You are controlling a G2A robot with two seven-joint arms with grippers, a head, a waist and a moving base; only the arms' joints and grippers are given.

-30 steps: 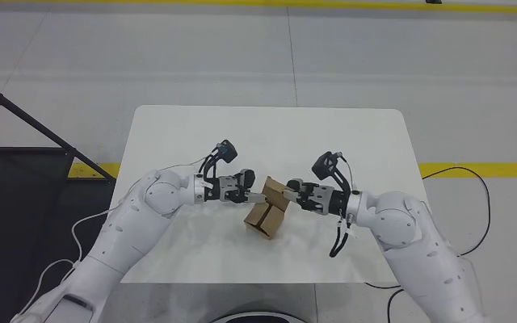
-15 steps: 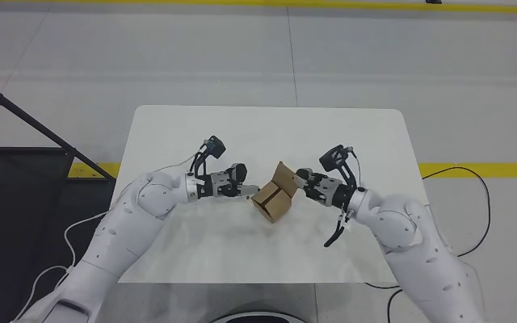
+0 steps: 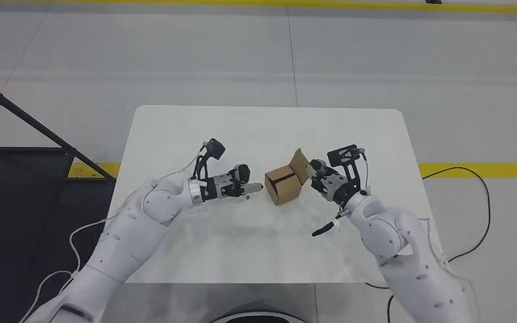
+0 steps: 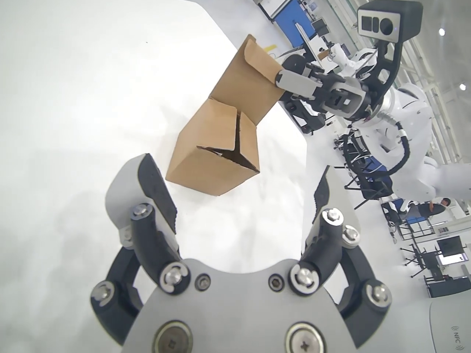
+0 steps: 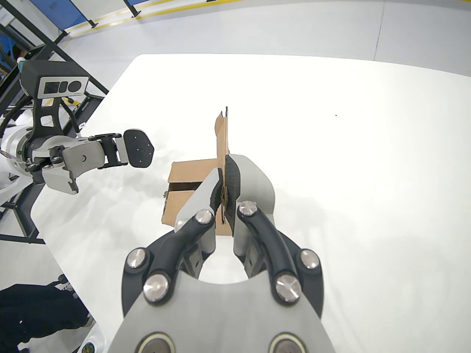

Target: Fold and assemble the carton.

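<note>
A small brown carton point(image 3: 283, 184) is held in the air above the middle of the white table point(image 3: 266, 129), one long flap point(image 3: 300, 165) sticking up. My right gripper point(image 5: 225, 181) is shut on that upright flap point(image 5: 221, 137) at its edge, away from the carton body point(image 5: 187, 181). The end facing my left gripper has its small flaps folded in, with dark gaps between them point(image 4: 235, 148). My left gripper point(image 4: 239, 185) stands open just short of that end, touching nothing. From above, the left gripper point(image 3: 249, 188) sits to the carton's left and the right gripper point(image 3: 311, 171) to its right.
The table's white surface point(image 3: 266, 242) lies bare around the carton on every side. A black stand point(image 3: 32, 129) and dark mat lie off the table's left edge. Yellow floor lines run past both sides.
The right gripper has carried the carton up-table and to the right, turning it and keeping it off the table. The left gripper has kept open and stayed behind to its left.
</note>
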